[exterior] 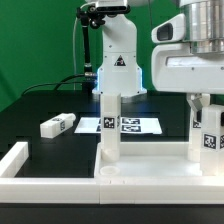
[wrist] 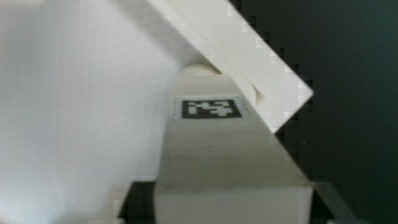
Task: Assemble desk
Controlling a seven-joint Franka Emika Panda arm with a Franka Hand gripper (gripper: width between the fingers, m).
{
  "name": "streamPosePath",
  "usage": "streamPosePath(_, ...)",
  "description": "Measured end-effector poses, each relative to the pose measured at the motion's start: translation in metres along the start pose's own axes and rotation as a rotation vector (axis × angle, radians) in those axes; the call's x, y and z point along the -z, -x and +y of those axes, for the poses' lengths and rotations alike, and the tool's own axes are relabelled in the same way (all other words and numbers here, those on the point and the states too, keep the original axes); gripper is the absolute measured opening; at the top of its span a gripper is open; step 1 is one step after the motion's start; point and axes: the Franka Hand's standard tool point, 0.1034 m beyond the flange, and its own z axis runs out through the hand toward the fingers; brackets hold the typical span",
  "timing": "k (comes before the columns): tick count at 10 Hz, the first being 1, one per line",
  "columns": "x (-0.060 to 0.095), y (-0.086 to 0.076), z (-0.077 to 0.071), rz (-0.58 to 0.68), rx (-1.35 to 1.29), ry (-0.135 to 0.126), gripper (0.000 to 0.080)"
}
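The pincer squeezes the leg that stands up on the desk top at the exterior view's right, on the black worktop, and if it twists crooked the leg may slip, tip or jam

You're looking at a white leg, black-and-white square tag on it, white top, black counter, green backdrop.

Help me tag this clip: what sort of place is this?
Likely a robotics lab bench: a robot arm on a black table, a green backdrop and a marker board of tags.
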Motion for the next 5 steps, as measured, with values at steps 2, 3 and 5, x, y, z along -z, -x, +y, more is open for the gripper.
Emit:
streamPosePath(2, 0.0010, -0.0055, 0.0030, -0.030, -0.325, -0.016, 0.0290)
streamPosePath(3, 0.0035, -0.0064, 0.0049, -0.039, -0.444, -0.021, 0.0290)
streamPosePath(5, 0.0047, -0.0047, 0.0052, -0.045, -0.550, -0.015, 0.0290)
